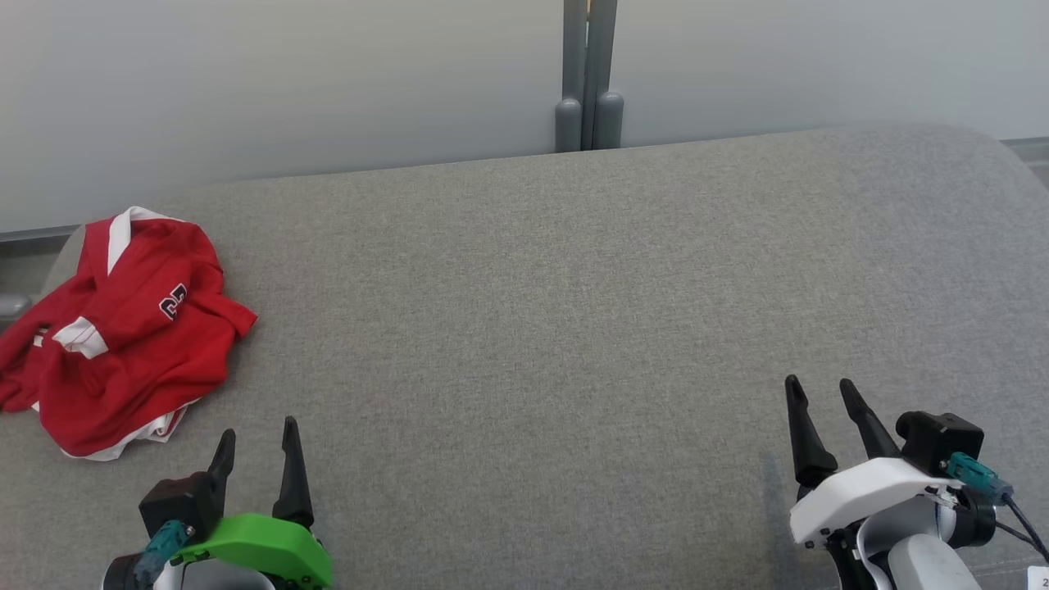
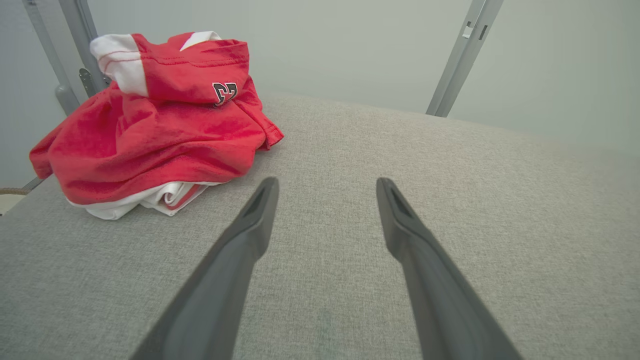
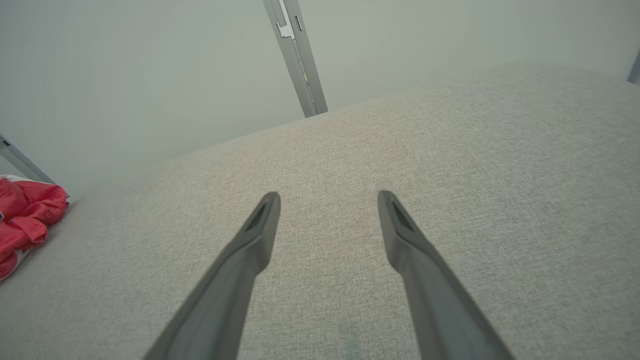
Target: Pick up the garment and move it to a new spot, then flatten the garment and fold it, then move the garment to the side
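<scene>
A red garment with white trim and a dark number patch lies crumpled in a heap at the left end of the grey fabric surface. In the left wrist view the garment sits ahead and to the left of the fingers. A red edge of the garment shows at the far left of the right wrist view. My left gripper stands open just right of and nearer than the heap, not touching it. My right gripper is open at the lower right, far from the cloth. Both hold nothing.
A pale wall panel runs behind the surface, with a grey metal post at its middle. The surface's rounded far right corner and left edge are in view. Bare grey fabric spreads between the two grippers.
</scene>
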Controlling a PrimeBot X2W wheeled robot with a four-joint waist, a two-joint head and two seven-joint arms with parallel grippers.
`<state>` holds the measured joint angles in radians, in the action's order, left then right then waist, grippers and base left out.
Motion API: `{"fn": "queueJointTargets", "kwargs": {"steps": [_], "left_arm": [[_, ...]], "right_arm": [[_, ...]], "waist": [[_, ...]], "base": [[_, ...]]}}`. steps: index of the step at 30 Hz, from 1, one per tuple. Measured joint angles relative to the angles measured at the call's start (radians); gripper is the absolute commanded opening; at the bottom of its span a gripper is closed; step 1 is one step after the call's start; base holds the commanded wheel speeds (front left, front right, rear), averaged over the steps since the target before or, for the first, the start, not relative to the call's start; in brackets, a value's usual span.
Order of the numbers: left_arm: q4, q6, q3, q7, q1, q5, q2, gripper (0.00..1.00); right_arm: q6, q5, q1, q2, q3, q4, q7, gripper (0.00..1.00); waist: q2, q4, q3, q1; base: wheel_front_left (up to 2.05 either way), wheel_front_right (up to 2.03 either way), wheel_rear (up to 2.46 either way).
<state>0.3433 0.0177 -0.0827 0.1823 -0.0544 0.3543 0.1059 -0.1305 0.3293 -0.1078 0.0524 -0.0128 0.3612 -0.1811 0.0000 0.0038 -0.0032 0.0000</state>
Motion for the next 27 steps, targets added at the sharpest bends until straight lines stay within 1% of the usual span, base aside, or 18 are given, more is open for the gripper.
{"fn": "queueJointTargets", "kwargs": {"steps": [12, 27], "left_arm": [[0.015, 0.001, -0.012, 0.025, 0.0, -0.107, 0.0, 1.0], [0.025, 0.02, -0.002, 0.055, 0.0, -0.229, 0.0, 1.0]], "right_arm": [[0.0, -0.114, -0.01, 0.01, 0.025, 0.013, -0.025, 1.0], [0.0, -0.265, -0.016, 0.005, -0.028, 0.011, -0.056, 1.0]], "waist": [[0.0, 0.0, 0.0, 0.0], [0.0, -0.001, -0.001, 0.0]], "base": [[0.0, 0.0, 0.0], [0.0, 0.0, 0.0]]}}
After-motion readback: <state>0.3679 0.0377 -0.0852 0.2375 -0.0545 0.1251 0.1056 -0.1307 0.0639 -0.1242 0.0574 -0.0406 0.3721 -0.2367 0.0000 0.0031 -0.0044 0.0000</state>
